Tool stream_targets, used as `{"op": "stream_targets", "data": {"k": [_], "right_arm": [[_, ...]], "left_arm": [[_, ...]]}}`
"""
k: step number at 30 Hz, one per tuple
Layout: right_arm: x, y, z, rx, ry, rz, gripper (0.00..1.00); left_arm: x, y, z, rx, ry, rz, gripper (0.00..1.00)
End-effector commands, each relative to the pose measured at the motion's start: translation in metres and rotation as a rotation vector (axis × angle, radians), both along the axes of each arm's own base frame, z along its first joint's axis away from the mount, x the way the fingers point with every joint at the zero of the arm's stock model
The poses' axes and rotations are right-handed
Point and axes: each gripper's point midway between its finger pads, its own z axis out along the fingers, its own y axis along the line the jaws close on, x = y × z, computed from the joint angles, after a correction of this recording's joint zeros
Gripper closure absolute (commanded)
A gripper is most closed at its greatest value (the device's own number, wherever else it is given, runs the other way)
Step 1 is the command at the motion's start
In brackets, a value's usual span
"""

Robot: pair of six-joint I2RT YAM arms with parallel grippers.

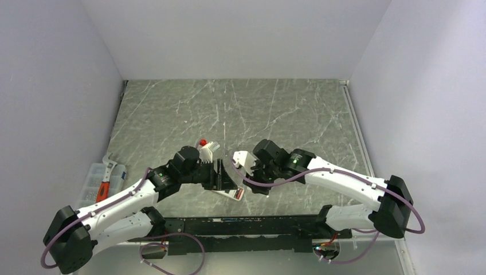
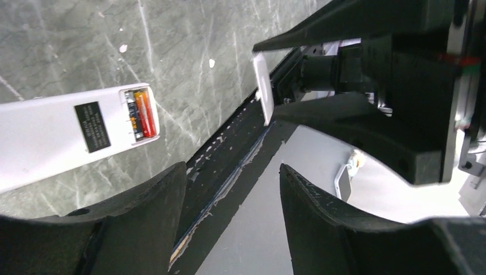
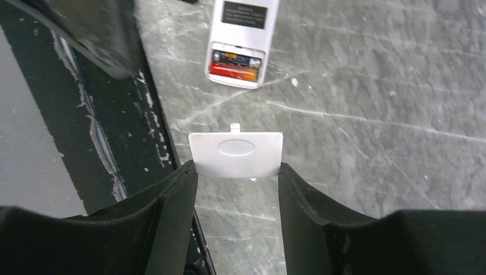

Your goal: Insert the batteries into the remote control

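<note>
Now my right gripper (image 3: 236,172) pinches the white cover (image 3: 236,152); my left gripper (image 2: 232,179) gapes empty near the remote control (image 2: 57,137), batteries (image 2: 141,113) inside.

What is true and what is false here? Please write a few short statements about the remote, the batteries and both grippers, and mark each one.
1. The remote control lies on the table with its white back up. True.
2. Its open compartment is empty. False: two batteries sit inside it.
3. The right gripper holds a flat white cover between its fingers. True.
4. The left gripper is shut on the remote control. False: its jaws stand open with nothing between them, and the remote control lies apart from it on the table.
</note>
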Motion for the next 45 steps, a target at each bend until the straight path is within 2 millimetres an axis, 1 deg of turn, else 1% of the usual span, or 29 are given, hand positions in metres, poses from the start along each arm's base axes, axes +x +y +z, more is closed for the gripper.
{"op": "stream_targets", "data": {"k": [1, 8, 11, 17, 24, 36, 39, 43, 45], "right_arm": [[-0.007, 0.021, 0.016, 0.078, -0.034, 0.039, 0.69], [-0.015, 0.037, 0.03, 0.105, -0.062, 0.081, 0.69], [-0.016, 0.043, 0.038, 0.13, -0.074, 0.093, 0.69], [-0.016, 0.052, 0.047, 0.149, -0.093, 0.11, 0.69], [-0.016, 0.056, 0.051, 0.152, -0.105, 0.114, 0.69], [-0.014, 0.054, 0.058, 0.186, -0.134, 0.086, 0.68], [-0.012, 0.053, 0.061, 0.196, -0.145, 0.073, 0.66], [-0.013, 0.05, 0.066, 0.217, -0.152, 0.066, 0.6], [-0.016, 0.048, 0.07, 0.243, -0.157, 0.068, 0.54]], "left_arm": [[0.002, -0.018, 0.029, -0.114, -0.014, -0.04, 0.34], [0.003, -0.025, 0.035, -0.149, -0.003, -0.054, 0.34], [0.002, -0.027, 0.035, -0.159, 0.008, -0.065, 0.37], [-0.001, -0.033, 0.036, -0.194, 0.038, -0.093, 0.48], [-0.005, -0.037, 0.038, -0.225, 0.066, -0.116, 0.58], [-0.007, -0.039, 0.037, -0.254, 0.076, -0.132, 0.83], [-0.008, -0.04, 0.035, -0.26, 0.084, -0.137, 0.99], [-0.008, -0.04, 0.035, -0.276, 0.09, -0.13, 1.0], [-0.008, -0.041, 0.04, -0.302, 0.079, -0.126, 1.0]]}}
